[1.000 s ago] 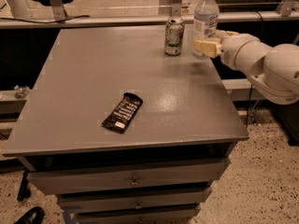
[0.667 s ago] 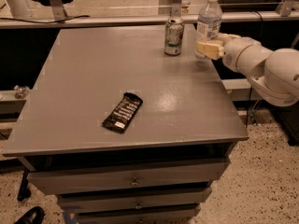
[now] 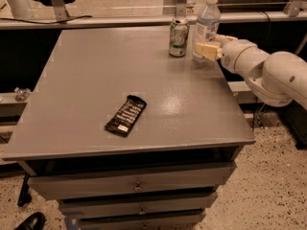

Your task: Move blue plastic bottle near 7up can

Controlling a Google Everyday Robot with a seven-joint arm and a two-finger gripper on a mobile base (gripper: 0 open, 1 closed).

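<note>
The blue plastic bottle (image 3: pixel 206 24), clear with a white cap and a white-and-blue label, stands upright at the far right of the grey table (image 3: pixel 96 80). The 7up can (image 3: pixel 179 36), silver-white and green, stands just left of it with a small gap between them. My gripper (image 3: pixel 211 48) reaches in from the right on a white arm (image 3: pixel 268 71). Its cream fingers (image 3: pixel 205 49) are closed around the bottle's lower part.
A flat black snack wrapper (image 3: pixel 125 115) lies near the table's front middle. The table has drawers (image 3: pixel 136 186) below its front edge. A rail and metal frames (image 3: pixel 120 20) run behind the far edge. The table's right edge is close under my arm.
The bottle and my gripper shifted slightly right, then left toward the can, and the bottle now sits closer to it. The can and wrapper have not moved.
</note>
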